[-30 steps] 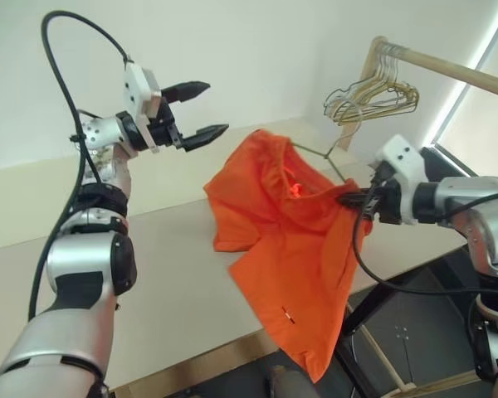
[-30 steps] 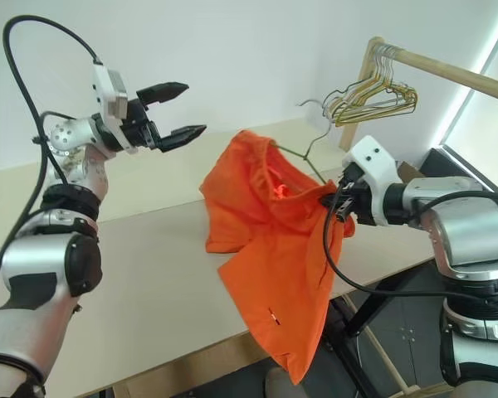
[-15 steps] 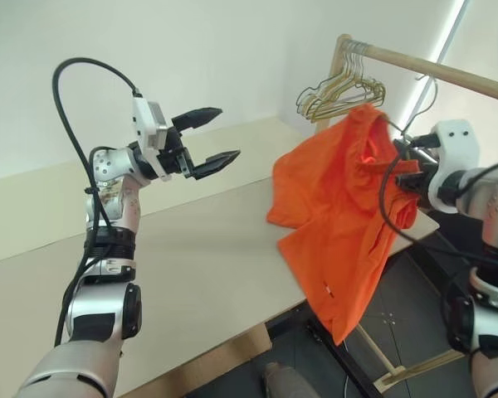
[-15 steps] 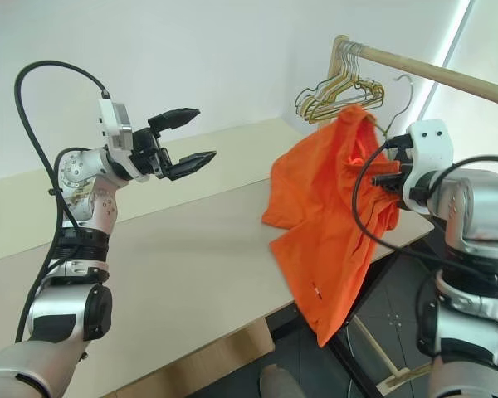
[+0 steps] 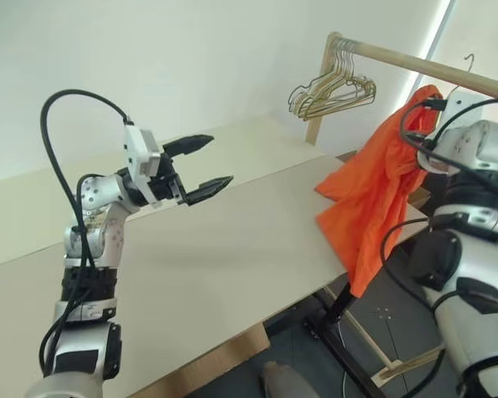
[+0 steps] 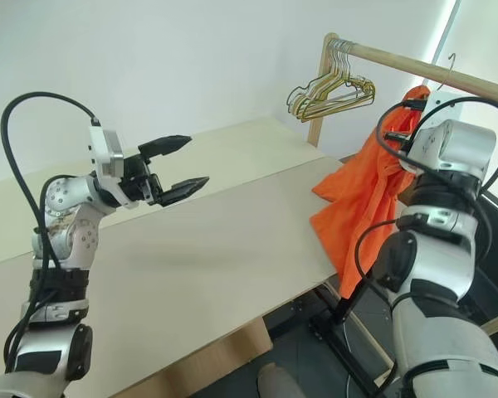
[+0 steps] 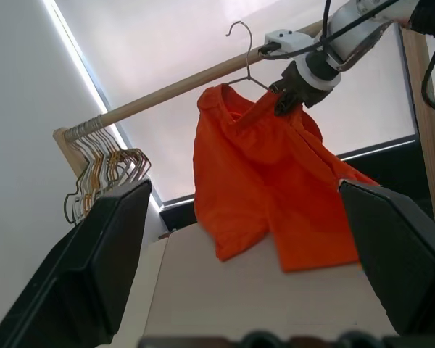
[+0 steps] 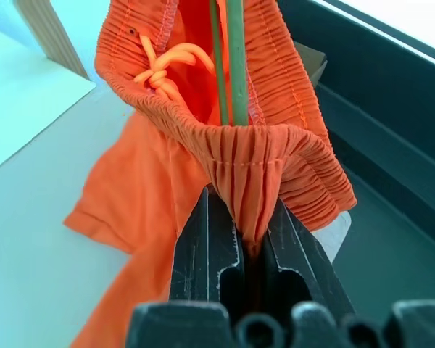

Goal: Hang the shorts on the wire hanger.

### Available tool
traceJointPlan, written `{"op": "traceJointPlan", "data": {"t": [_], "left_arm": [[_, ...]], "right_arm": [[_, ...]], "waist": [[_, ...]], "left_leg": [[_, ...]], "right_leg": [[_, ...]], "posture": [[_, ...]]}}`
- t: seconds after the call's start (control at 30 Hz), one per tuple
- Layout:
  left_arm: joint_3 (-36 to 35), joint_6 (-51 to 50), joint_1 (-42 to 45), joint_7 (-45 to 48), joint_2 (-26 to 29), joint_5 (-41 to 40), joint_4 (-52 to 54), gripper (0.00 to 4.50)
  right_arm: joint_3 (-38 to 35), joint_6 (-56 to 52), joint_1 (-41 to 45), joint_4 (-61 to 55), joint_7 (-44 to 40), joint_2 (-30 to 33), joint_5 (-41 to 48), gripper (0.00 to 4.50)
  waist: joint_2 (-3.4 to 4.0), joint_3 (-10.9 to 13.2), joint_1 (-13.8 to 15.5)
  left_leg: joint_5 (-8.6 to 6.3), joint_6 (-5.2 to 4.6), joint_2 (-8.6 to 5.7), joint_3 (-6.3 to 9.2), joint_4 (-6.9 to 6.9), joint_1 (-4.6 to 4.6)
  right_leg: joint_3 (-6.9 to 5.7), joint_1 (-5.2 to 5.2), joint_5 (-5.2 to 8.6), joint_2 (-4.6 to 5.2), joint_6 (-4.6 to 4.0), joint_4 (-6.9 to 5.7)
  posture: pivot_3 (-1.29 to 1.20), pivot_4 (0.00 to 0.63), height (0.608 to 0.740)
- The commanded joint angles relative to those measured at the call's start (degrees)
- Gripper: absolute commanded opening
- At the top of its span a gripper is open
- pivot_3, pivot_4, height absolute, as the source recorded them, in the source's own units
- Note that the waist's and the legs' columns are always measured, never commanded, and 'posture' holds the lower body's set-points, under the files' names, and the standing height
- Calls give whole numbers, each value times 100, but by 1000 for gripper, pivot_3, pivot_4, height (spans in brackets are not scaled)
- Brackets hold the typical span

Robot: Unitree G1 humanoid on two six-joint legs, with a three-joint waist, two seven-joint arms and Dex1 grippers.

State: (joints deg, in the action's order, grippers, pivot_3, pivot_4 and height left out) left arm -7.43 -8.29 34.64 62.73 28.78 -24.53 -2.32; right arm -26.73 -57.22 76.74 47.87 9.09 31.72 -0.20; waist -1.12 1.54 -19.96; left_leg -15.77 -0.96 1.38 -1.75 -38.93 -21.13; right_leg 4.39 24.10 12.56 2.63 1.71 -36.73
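Observation:
The orange shorts hang in the air past the table's right end, just below the wooden rail. My right gripper is shut on their gathered waistband. The thin wire hanger runs down inside the waistband into the pinched fold, and its hook rises above the shorts beside the rail. Most of the hanger is hidden by the fabric. My left gripper is open and holds nothing, out over the middle of the table and well apart from the shorts.
A wooden rail on a post crosses the upper right. A bunch of gold wire hangers hangs on it near the post. The beige table spreads below my left arm. Pale wooden rack feet stand on the floor by the table's right end.
The right gripper has carried the shorts and hanger off the table, up and to the right, to the rail. The left gripper drew back and sank a little, still open. The camera turned right.

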Motion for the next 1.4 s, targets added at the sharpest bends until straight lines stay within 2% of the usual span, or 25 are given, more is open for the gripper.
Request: {"op": "traceJointPlan", "data": {"t": [0.03, 0.17, 0.3, 0.73, 0.93, 1.1, 1.4], "left_arm": [[28, -109, -68, -275, 90, 6, 419, 4479], [81, -154, -181, -372, 108, -33, 575, 4479], [116, -229, -152, -467, 114, -55, 618, 4479], [284, -98, -230, -449, 251, 62, 602, 4479], [348, -93, -356, -452, 308, 97, 662, 4479], [336, -149, -446, -463, 347, 69, 731, 4479], [537, -192, -482, -303, 290, 10, 721, 4479]], "right_arm": [[65, 1017, 604, 816, 124, 302, 78, 0], [148, 1844, 923, 1772, 279, 544, 81, 0], [-320, 2304, 1094, 2358, 543, 702, 602, 0], [-720, 2841, 987, 2795, 723, 924, 1247, 0], [-538, 2688, 938, 2762, 500, 950, 1246, 0], [-481, 2053, 939, 2715, 155, 1092, 1387, 0], [-400, 646, 920, 2604, -420, 1922, 1451, 0]], "waist": [[3, 2, 43], [12, 8, 122], [19, 14, 205], [28, 20, 373], [30, 21, 413], [33, 23, 490], [58, 39, 642]], "left_leg": [[0, 0, 0, -1, 1, 2], [0, 0, -5, -2, 5, 2], [0, 0, -11, -13, 10, 1], [-1, -1, -18, -39, 17, 3], [-2, -3, -20, -43, 19, 2], [-2, -4, -19, -48, 20, 2], [-10, -16, -23, -53, 21, 1]], "right_leg": [[1, 1, 0, -1, 0, 2], [5, 0, 1, 0, 2, 8], [22, 0, 3, 2, 9, 10], [51, -1, 4, 3, 23, 11], [58, -1, 4, 3, 26, 19], [61, 0, 3, 2, 28, 22], [61, 4, -9, 5, 47, 73]], "posture": [[-176, 0, 740], [-168, 0, 740], [-155, 0, 740], [-141, 0, 740], [-136, 0, 740], [-129, 0, 740], [-180, 0, 740]]}}
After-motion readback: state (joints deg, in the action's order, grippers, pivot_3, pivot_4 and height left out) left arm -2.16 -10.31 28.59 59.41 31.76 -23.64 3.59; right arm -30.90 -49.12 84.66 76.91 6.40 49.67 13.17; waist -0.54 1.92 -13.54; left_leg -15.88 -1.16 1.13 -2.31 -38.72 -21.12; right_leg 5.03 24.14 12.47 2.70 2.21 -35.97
